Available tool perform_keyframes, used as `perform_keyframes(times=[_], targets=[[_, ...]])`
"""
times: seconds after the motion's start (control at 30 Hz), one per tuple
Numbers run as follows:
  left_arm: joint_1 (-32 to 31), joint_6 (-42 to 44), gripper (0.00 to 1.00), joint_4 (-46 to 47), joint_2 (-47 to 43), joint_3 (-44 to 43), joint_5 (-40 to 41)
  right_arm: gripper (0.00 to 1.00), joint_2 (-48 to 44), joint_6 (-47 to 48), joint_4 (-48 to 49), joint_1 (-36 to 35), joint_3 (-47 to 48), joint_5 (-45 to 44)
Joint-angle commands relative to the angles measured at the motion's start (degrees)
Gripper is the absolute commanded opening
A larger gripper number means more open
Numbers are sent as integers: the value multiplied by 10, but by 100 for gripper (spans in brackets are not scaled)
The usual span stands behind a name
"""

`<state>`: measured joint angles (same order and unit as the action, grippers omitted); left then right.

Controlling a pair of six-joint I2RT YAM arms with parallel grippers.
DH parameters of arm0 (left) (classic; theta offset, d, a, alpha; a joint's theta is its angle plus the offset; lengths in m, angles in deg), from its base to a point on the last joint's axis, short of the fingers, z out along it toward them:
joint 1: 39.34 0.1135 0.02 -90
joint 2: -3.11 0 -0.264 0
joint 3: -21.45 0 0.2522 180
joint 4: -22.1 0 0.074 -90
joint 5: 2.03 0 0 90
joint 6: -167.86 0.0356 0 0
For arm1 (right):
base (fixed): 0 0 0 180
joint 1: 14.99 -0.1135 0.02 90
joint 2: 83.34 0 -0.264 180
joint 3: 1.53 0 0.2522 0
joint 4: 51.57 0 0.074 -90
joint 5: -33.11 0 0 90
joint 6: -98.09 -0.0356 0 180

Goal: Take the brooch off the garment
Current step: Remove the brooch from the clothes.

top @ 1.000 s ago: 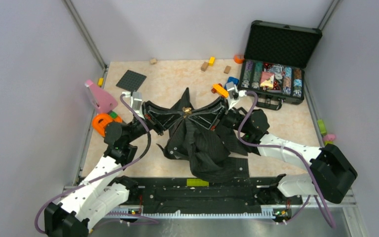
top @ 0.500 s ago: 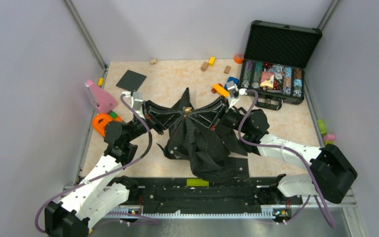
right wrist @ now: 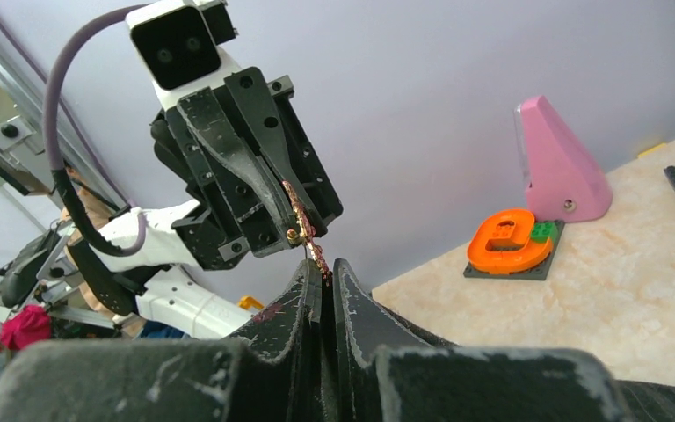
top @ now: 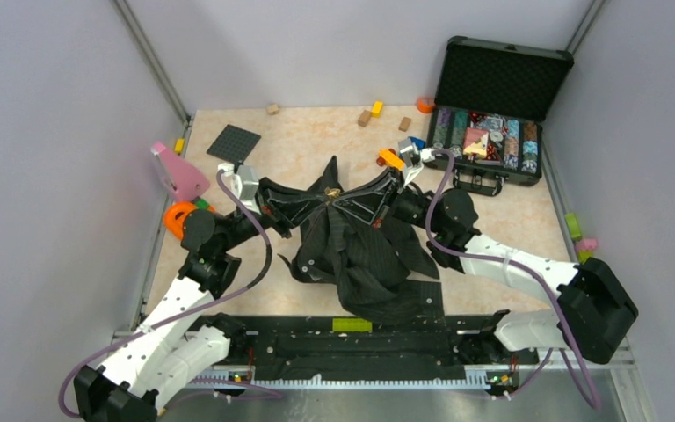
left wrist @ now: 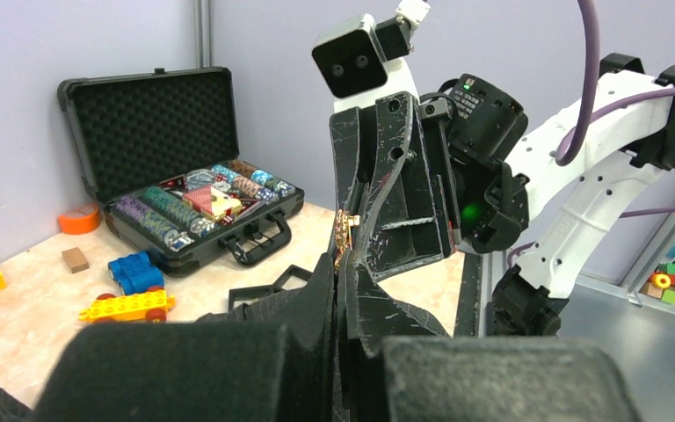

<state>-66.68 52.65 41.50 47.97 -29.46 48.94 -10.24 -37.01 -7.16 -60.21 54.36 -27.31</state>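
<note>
A beige marbled tabletop sits between pale lilac walls, and the garment lies heaped at the centre of the top view, with one fold pulled up into a dark peak. Both arms reach in from either side and meet tip to tip just in front of that peak. The left gripper and the right gripper almost touch, and the brooch is a gold speck between them, raised above the table.

From above the brooch has no readable shape. The wrist views show a slim gold strip. In the left wrist view the brooch stands nearly upright, between the left gripper at bottom centre and the right gripper facing it. In the right wrist view the brooch slants from upper left to lower right. Its lower end is nipped in the closed tips of the right gripper.

The left gripper has its jaws pressed together, with the strip lying along their seam. Whether it pinches the brooch or only fabric cannot be told.

An open black case sits at upper right, and a pink wedge and an orange ring sit at left.
</note>
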Motion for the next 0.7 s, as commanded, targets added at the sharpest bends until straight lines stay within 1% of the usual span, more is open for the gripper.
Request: perform_keyframes(times=[0.0,0.1,0.17,0.2,0.27,0.33,0.43,0.47,0.53,0.57,0.67], targets=[[-23,52,0,-73,3,-29,-23,5,-17,10,-29,-12,35,4],[-26,65,0,-84,1,-30,-17,4,-22,11,-45,-11,34,-4],[-27,58,0,-83,0,-28,-8,4,-24,10,-32,-12,29,-7],[-27,44,0,-77,0,-25,4,6,-25,9,-12,-12,22,-5],[-27,13,0,-43,1,-15,19,16,-26,16,26,-12,6,1],[-26,-29,0,-12,3,-7,40,22,-30,27,50,-12,-9,5],[-25,-53,0,1,5,-10,45,22,-33,49,95,-11,-28,34],[-26,-54,0,-1,6,-14,42,23,-32,49,112,-11,-34,39],[-25,-60,0,-3,10,-20,34,30,-28,48,134,-11,-37,51],[-25,-64,0,-1,11,-22,28,32,-25,48,142,-11,-36,58],[-26,-73,0,6,13,-20,22,33,-20,42,148,-11,-29,61]])
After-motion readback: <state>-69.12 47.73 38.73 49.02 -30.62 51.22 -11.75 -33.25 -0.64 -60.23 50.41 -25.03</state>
